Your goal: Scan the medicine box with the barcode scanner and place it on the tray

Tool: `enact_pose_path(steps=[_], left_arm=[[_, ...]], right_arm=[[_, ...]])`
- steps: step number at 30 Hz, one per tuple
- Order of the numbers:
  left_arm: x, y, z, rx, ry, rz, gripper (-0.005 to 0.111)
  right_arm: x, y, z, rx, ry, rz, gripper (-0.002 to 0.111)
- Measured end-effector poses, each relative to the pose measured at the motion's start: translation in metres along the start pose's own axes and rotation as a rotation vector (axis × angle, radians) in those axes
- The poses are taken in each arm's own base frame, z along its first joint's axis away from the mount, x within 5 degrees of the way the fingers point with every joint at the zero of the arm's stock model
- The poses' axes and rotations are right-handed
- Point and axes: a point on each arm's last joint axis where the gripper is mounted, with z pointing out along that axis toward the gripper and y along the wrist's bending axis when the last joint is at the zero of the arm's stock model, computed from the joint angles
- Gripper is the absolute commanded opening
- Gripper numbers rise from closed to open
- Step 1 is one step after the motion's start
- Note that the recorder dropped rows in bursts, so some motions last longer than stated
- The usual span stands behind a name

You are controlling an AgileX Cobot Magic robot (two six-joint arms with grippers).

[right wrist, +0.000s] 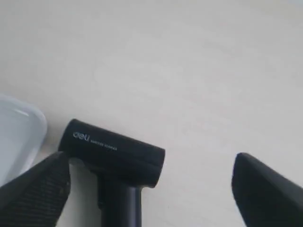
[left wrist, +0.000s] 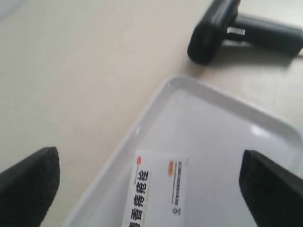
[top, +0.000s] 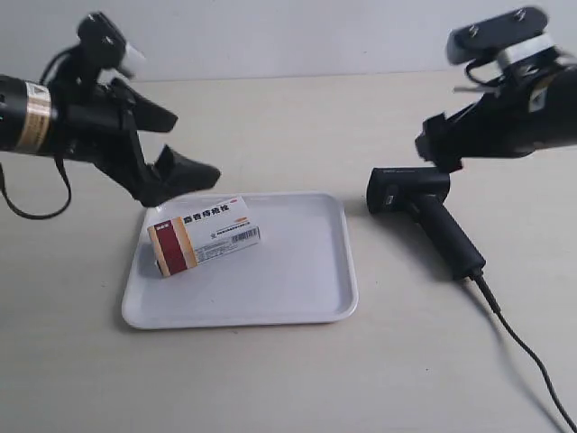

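The medicine box [top: 207,235] [left wrist: 158,194], white with a dark red and orange end band, lies flat in the white tray [top: 306,302] [left wrist: 222,118] near its far left corner. My left gripper [top: 176,176] [left wrist: 151,189] hovers open just above and behind the box, holding nothing. The black barcode scanner [top: 424,212] [right wrist: 113,156] [left wrist: 236,30] lies on the table to the right of the tray, its cable trailing toward the front right. My right gripper [top: 437,149] [right wrist: 154,189] hangs open above the scanner's head, apart from it.
A beige tabletop [top: 297,126] surrounds everything. The scanner's black cable [top: 523,347] runs to the front right edge. One tray corner [right wrist: 19,127] shows in the right wrist view beside the scanner head.
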Motion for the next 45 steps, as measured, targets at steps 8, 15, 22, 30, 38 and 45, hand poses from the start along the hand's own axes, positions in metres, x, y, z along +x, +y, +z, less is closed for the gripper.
enact_pose_path(steps=[8,15,22,30,38,45], left_arm=[[-0.024,-0.045,-0.074,-0.046,-0.162,-0.006,0.003],[0.009,-0.077,-0.112,-0.208,-0.210,-0.146,0.003],[0.050,-0.113,-0.142,-0.320,-0.311,-0.187,0.003],[0.062,-0.140,-0.158,-0.287,-0.411,-0.078,0.003],[0.080,-0.138,-0.179,-0.571,-0.474,-0.014,0.003],[0.114,-0.137,-0.193,-0.924,-0.551,-0.101,0.003]], right_arm=[[0.002,-0.001,-0.104,0.011,-0.332,0.061,0.000],[0.048,0.003,-0.144,-0.010,-0.508,0.150,0.000],[0.059,0.003,-0.171,-0.010,-0.600,0.166,0.000],[0.061,0.003,-0.183,-0.010,-0.655,0.168,0.000],[0.061,0.003,-0.183,-0.010,-0.651,0.170,0.000],[0.062,0.003,-0.183,-0.011,-0.650,0.171,0.000]])
